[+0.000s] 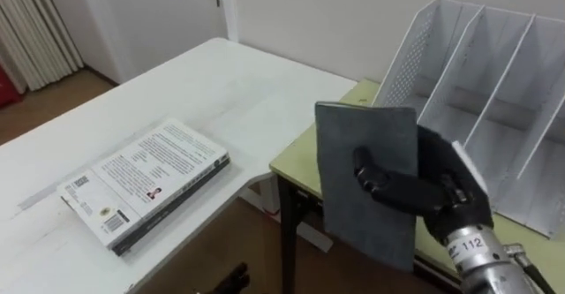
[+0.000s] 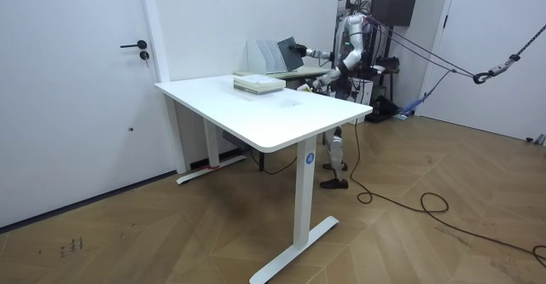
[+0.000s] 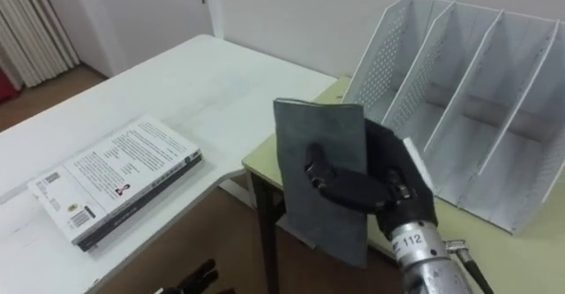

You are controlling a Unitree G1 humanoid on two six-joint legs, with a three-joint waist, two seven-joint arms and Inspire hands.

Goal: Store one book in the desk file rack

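Observation:
My right hand point(image 1: 434, 193) is shut on a dark grey book point(image 1: 366, 179), thumb across its front cover, holding it upright over the near left corner of the yellow-green desk point(image 1: 298, 157). The white mesh file rack point(image 1: 494, 91) stands on that desk just right of the book, its slots open toward me and holding nothing. In the room view I stand behind the white table point(image 2: 256, 105), the book point(image 2: 293, 52) raised beside the rack point(image 2: 266, 54). My left hand point(image 2: 322, 80) hangs low by the table's far edge.
A stack of white-covered books point(image 1: 146, 184) lies on the white table point(image 1: 221, 91) to my left. The table and the desk meet edge to edge. A door and a wall stand behind, with a curtain at the far left.

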